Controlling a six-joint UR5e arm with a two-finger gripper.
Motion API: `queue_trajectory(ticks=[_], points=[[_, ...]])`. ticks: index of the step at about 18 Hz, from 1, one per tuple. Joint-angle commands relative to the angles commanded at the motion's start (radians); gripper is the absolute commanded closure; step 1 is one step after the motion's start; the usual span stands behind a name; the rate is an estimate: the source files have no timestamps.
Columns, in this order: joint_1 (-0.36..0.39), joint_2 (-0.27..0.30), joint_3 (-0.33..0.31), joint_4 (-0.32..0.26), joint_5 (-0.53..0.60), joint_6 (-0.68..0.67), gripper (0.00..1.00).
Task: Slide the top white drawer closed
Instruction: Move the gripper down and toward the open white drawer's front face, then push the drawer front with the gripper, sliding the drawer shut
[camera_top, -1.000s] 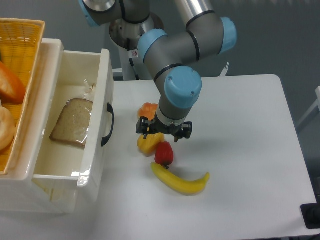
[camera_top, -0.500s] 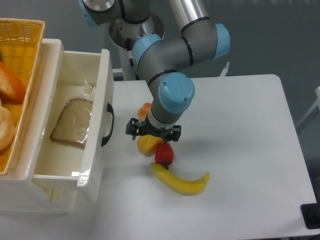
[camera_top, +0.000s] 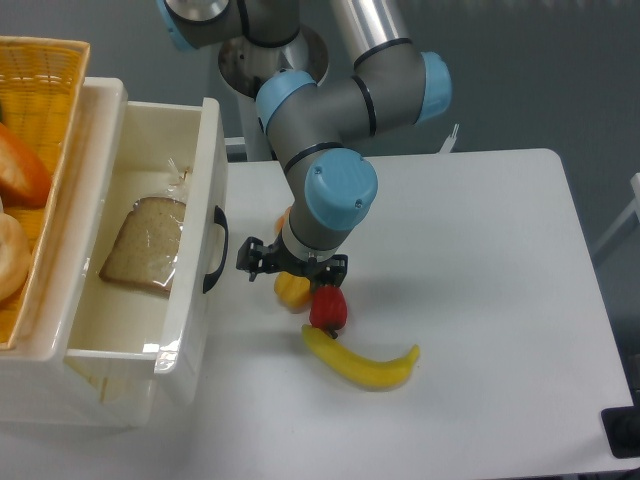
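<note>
Approach appears to be the step in hand: the top white drawer (camera_top: 150, 250) stands pulled out at left, bread inside. The gripper (camera_top: 292, 266) hangs wrist-down just right of the black handle (camera_top: 215, 250), holding nothing, its jaws open. Next comes contact with the front panel, then a leftward push.

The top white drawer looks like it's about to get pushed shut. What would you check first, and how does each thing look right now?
1. Top white drawer open, needing a push: ok.
2. Bagged bread slice lies low inside, below the rim: ok.
3. Gripper near the black handle, not touching: ok.
4. Gripper holding nothing: ok.
5. Fruit clear of the gripper: not ok, yellow pepper and red pepper sit just beneath it.
6. Table between gripper and drawer front bare: ok.
</note>
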Motion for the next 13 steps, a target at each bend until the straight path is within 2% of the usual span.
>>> queue_trajectory(ticks=[13], points=[[-0.026, 0.009, 0.000, -0.011, -0.018, 0.000, 0.00]])
